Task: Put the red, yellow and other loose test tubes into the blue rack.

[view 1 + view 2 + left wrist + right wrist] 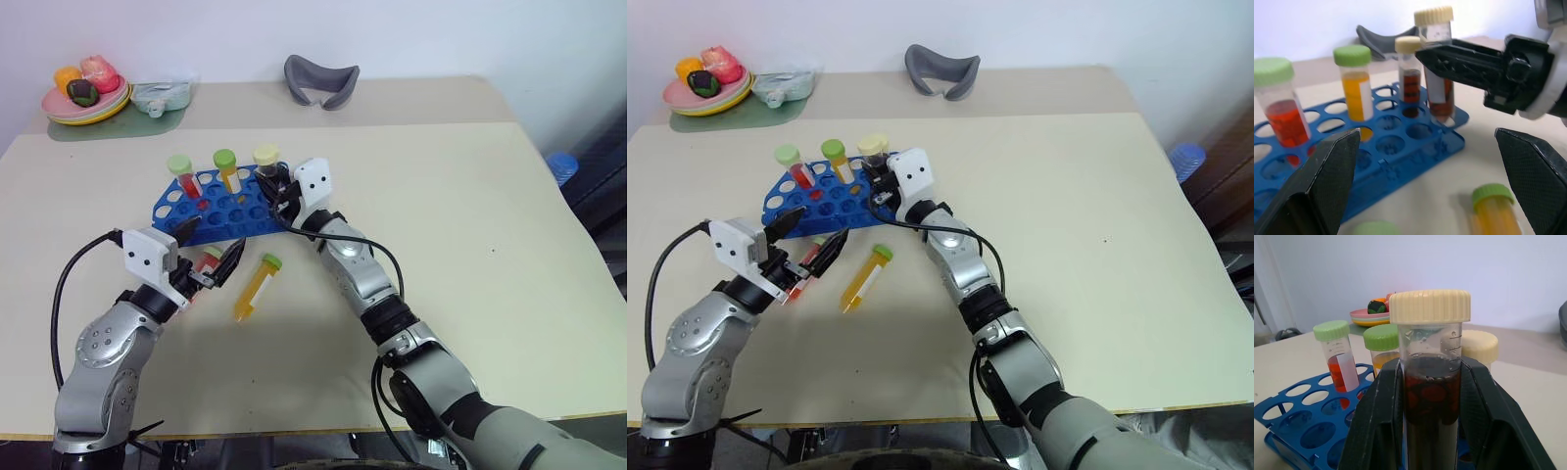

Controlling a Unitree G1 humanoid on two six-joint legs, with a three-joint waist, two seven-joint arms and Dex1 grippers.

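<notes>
Over the left-middle of the tabletop, the left claw is hanging with its jaws spread wide, grasping nothing. A loose red tube is lying beneath it, short of its fingertips. The yellow tube with the green cap is lying flat just to the right of that claw, cap end pointing away toward the blue rack, tip toward the robot. So the left arm is clearly the nearer one for both loose tubes; I'd judge it needs only a short reach, with the jaws set across the tube's long axis.

Farther back, the right claw is clenching a cream-capped dark tube, holding it upright at the rack's right end beside another cream-capped tube. Green-capped red and yellow tubes are already standing in the rack.
</notes>
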